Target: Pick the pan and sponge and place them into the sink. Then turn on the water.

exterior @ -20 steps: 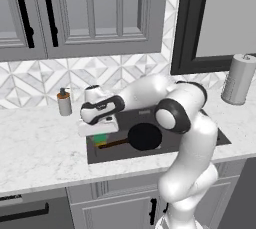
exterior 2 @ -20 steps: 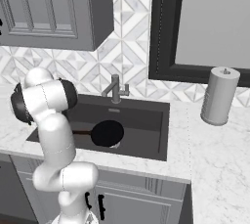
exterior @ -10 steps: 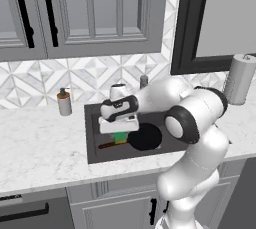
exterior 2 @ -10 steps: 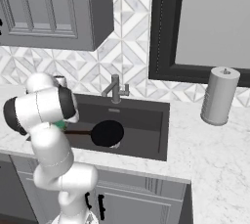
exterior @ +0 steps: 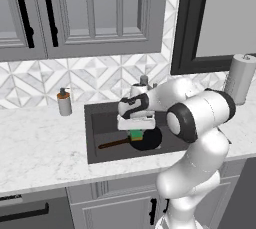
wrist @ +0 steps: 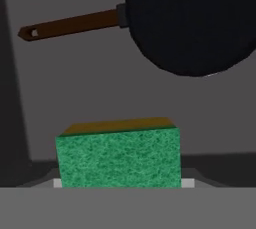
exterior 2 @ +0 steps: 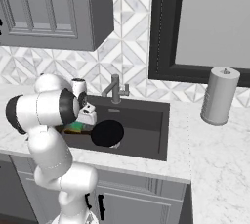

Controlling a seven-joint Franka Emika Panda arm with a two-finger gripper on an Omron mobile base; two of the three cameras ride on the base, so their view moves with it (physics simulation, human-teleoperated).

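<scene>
Over the sink [exterior: 95,138], the tool [exterior: 135,129] is hanging with the sponge [exterior: 135,134] clamped between its jaws, green face toward the hand camera and the yellow side showing along the top edge there. The jaws are standing part-way apart because the block itself is filling the gap. The sponge [wrist: 119,157] is being carried above the basin floor, close to the pan's rim; I cannot tell whether it is touching anything below. The pan [exterior: 146,139] is already lying flat in the sink, its handle pointing toward the left wall, so a drop here would land the sponge beside it, not on the counter [exterior: 40,148]. The faucet [exterior 2: 114,89] is standing behind, with no stream running, so the water step is probably waiting on the release.
</scene>
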